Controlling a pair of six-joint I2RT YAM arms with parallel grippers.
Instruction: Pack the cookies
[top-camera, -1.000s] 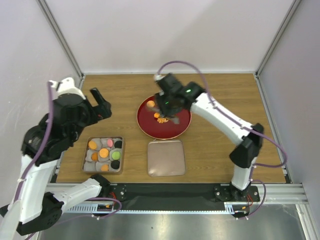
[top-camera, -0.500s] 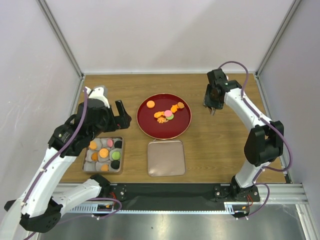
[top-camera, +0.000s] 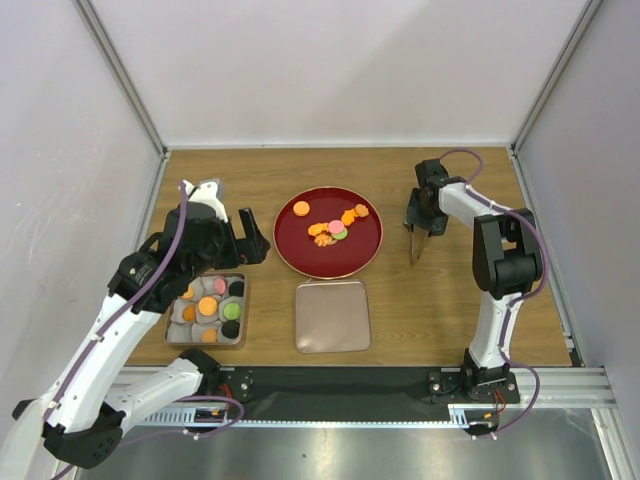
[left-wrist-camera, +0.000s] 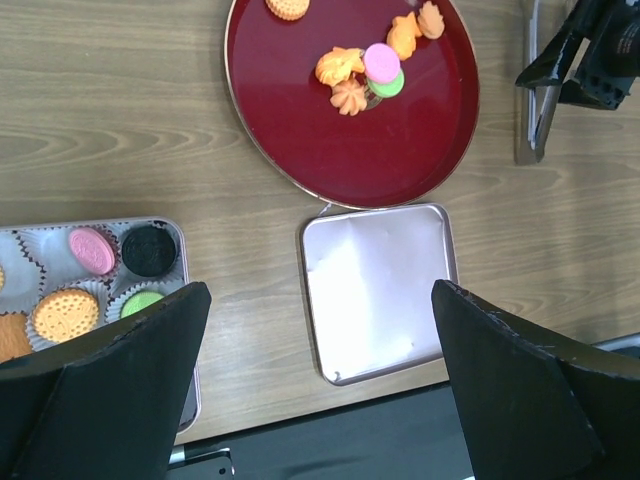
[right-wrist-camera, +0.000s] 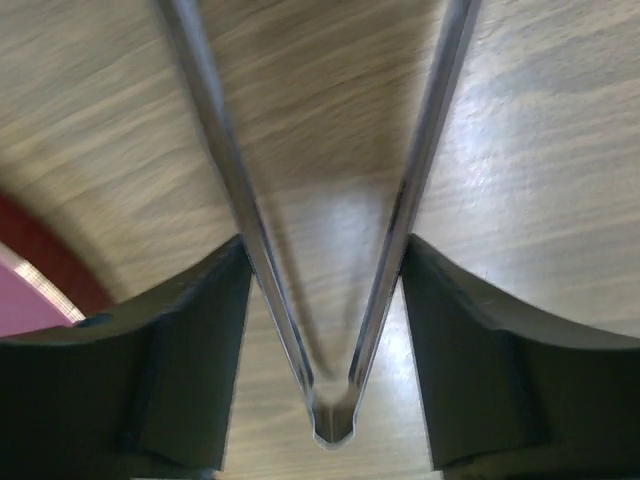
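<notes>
Several cookies, orange, pink and green, lie on the red plate; they also show in the left wrist view. More cookies sit in paper cups in the metal tray, also seen in the left wrist view. My left gripper is open and empty, hovering between tray and plate; its jaws stand wide apart in the left wrist view. My right gripper is partly open around metal tongs, right of the plate, low over the table. The tongs' two arms run between its fingers.
A pinkish-brown metal lid lies below the plate, near the front edge, and fills the middle of the left wrist view. Metal frame posts and white walls enclose the table on the left, back and right.
My right arm has swung away from the plate to the table's right side, carrying the tongs down low. My left arm has moved in toward the plate and tray.
</notes>
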